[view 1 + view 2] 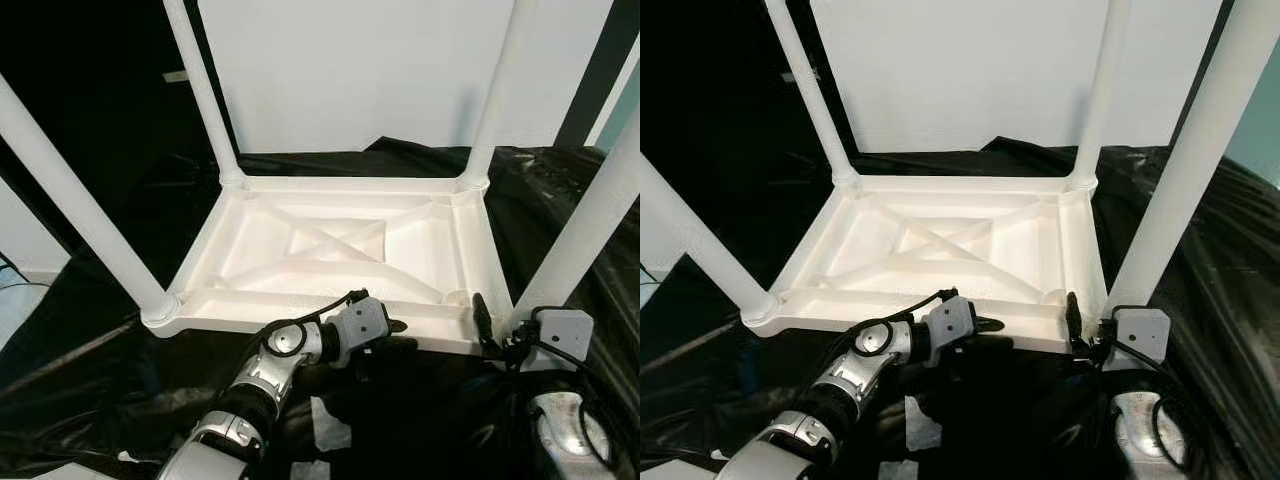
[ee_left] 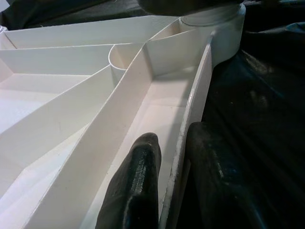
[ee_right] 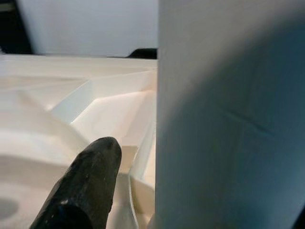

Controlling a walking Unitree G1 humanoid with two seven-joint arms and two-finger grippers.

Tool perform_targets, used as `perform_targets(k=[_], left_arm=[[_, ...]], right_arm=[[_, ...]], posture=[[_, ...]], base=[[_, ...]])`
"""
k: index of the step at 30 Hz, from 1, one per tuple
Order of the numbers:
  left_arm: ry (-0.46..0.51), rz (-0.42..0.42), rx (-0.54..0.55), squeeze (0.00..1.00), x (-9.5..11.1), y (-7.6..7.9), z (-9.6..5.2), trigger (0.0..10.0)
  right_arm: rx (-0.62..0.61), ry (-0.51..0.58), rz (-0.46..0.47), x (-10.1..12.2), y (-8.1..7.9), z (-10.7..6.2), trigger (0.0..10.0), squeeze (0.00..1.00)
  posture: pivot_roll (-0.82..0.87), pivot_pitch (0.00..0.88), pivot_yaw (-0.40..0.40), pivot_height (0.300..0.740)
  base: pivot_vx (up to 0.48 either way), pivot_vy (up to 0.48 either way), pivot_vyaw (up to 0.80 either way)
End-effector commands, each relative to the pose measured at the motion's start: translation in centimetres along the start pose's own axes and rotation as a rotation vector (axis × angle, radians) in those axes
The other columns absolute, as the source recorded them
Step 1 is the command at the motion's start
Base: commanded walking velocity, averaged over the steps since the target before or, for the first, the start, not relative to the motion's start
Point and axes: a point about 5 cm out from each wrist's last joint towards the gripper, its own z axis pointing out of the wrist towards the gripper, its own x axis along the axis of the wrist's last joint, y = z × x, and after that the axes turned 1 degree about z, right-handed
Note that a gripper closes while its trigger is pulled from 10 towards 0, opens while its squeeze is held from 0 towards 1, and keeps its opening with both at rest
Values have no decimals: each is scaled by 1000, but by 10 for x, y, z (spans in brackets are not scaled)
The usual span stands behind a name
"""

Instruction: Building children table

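The children's table (image 1: 340, 250) lies upside down on black sheeting (image 1: 90, 390), its ribbed underside facing up and four white legs standing in the corner sockets. The near rim (image 2: 193, 107) is pinched by the left gripper (image 1: 392, 338): in the left wrist view one finger (image 2: 138, 186) is seen inside the rim wall and the other outside, pressed against it. The right gripper (image 1: 492, 330) is set at the base of the near right leg (image 1: 590, 215); one black finger (image 3: 88, 186) is seen beside the leg, but whether the leg is clamped cannot be told. The step in hand is judged to be seating that leg; it is best done with the tabletop kept steady by the left hold while the leg is kept upright and pressed or turned straight down into its socket, without sideways force on the thin rim. The leg tops are cut off by the frame, the right gripper's second finger is hidden by the leg, and how fully the leg is seated in its socket cannot be made out
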Motion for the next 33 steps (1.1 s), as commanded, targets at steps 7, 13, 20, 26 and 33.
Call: perform_targets(k=[7,13,20,26,33], left_arm=[[-110,-88,88,0,-26,15,4,10000],[-115,-90,89,0,-27,15,2,10000],[-113,-88,83,0,-27,15,3,10000],[-115,-85,82,0,-27,15,2,10000],[-122,-83,84,0,-28,15,0,10000]], right_arm=[[229,-75,28,-3,0,-6,10000,0],[345,-145,15,-8,3,-19,0,0],[237,-179,72,-19,-8,-21,0,0],[-173,-193,90,-29,-18,-17,0,0],[-330,-184,68,-29,-17,-14,0,0]], posture=[[-144,0,69,740],[-147,0,71,740],[-147,0,75,740],[-137,0,76,740],[-130,0,78,740]], base=[[0,0,0],[0,0,0],[0,0,0],[0,0,0],[0,0,0]])
